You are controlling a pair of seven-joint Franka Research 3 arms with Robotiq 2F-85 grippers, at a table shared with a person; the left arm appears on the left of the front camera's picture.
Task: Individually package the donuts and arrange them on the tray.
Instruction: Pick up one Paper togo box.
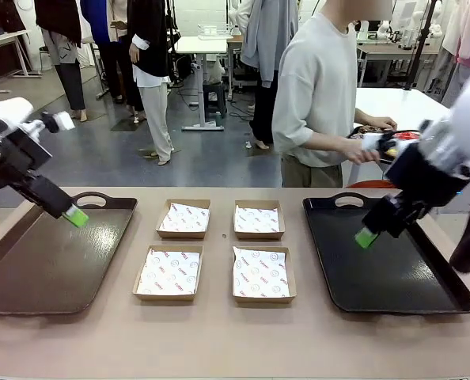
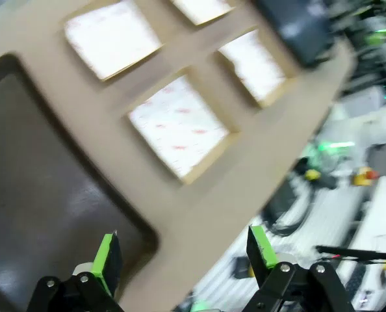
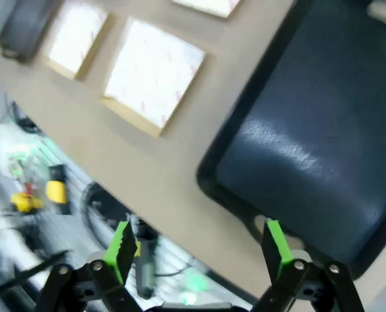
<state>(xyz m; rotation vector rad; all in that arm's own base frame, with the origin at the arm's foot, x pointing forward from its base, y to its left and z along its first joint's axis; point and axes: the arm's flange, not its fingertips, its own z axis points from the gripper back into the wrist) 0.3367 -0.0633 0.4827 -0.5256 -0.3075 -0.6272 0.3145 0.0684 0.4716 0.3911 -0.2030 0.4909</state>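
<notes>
So the donuts (image 1: 371, 131) seem to be on the white side table (image 1: 405, 103) by the person, too small to tell how they lie. Four shallow cardboard boxes (image 1: 170, 274), paper-lined, sit on the tan bench (image 1: 219, 340) between a glossy brown tray (image 1: 29, 269) and a black tray (image 1: 409, 277). The left pincer (image 1: 75, 215) hangs over the brown one and the right pincer (image 1: 366, 237) over the black, both wide open and empty.

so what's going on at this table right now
Nothing is being handled on the table yet. The left gripper hangs open over the brown tray, and the right gripper hangs open over the black tray. Between the trays sit four cardboard boxes lined with printed paper, nothing else in them. The person at the far side is turned aside, hands busy at a white table behind; what they hold is too small to tell.
</notes>
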